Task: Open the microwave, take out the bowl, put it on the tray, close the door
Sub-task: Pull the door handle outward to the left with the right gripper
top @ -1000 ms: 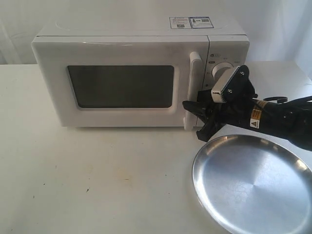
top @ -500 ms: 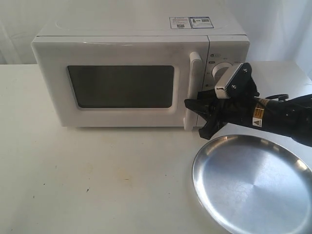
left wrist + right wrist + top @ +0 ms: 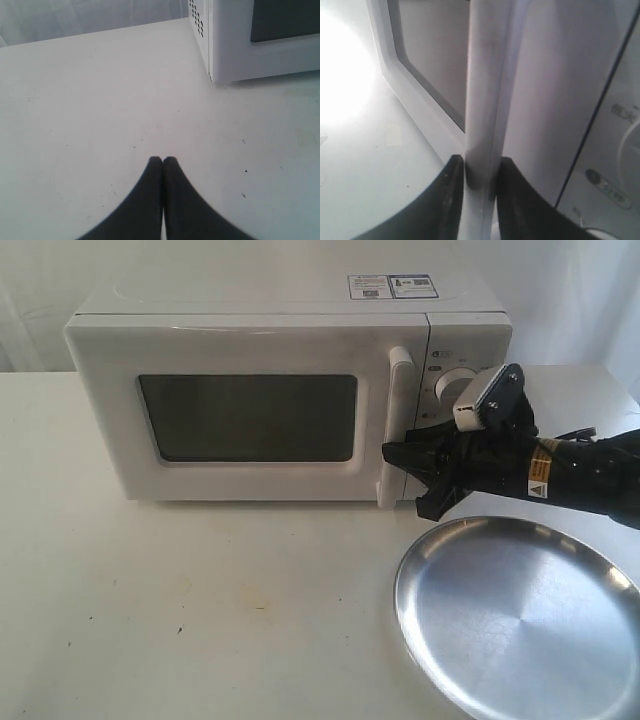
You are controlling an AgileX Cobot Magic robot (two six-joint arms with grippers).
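Two black fingers of the right gripper sit one on each side of the vertical white handle, narrowed until both seem to touch it, low on the bar. The handle belongs to the door, which lies shut and flush with the front of the one white microwave. Its single dark window is too dim to tell what stands inside. On the panel right of the door, one round knob shows above the arm; part of the panel is hidden behind the gripper. Two stickers lie side by side on top of the microwave. One round steel tray rests on the white table in front of the microwave's right end, just below the right gripper and apart from it. The left gripper hangs over bare table off the microwave's side, its two fingertips pressed together with nothing between them.
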